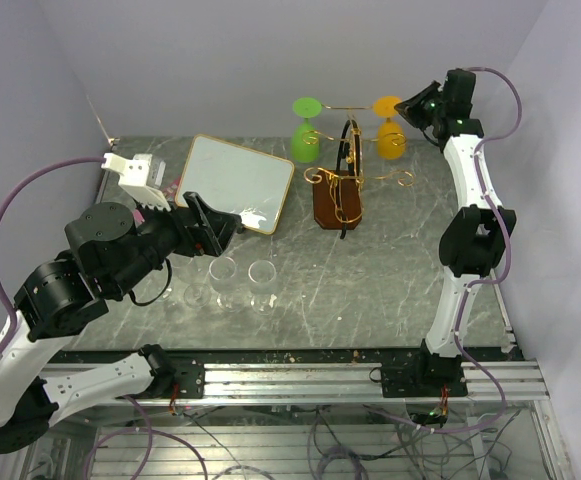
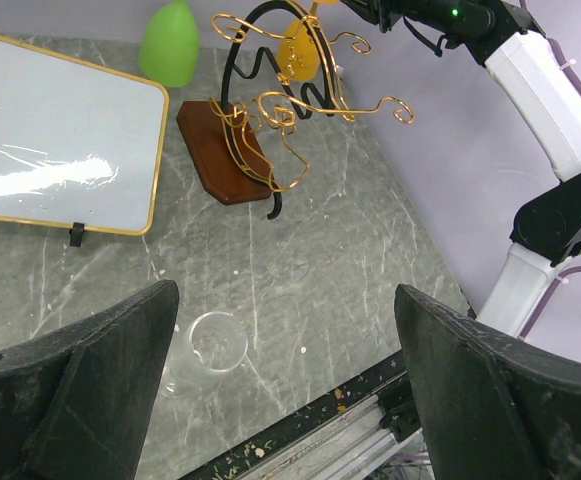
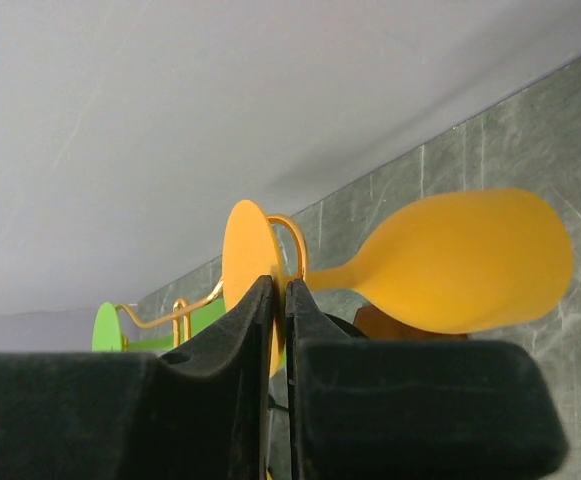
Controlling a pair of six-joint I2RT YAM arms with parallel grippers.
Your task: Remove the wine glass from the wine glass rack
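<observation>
The wine glass rack (image 1: pixel 332 205) is a gold wire stand on a brown wooden base at the back middle; it also shows in the left wrist view (image 2: pixel 270 110). An orange wine glass (image 1: pixel 391 138) hangs bowl-down from its right arm and a green wine glass (image 1: pixel 305 142) from its left arm. My right gripper (image 1: pixel 408 108) is up at the orange glass's foot. In the right wrist view the right gripper (image 3: pixel 282 292) is shut on the orange foot disc (image 3: pixel 242 250), with the orange bowl (image 3: pixel 460 262) beyond. My left gripper (image 2: pixel 285 295) is open and empty, high over the table.
A gold-framed white board (image 1: pixel 235 182) leans left of the rack. Two clear glasses (image 1: pixel 222 272) (image 1: pixel 261 274) stand near the left gripper; one shows in the left wrist view (image 2: pixel 216 342). A white object (image 1: pixel 135 175) sits at the far left. Purple walls close in behind and to the right.
</observation>
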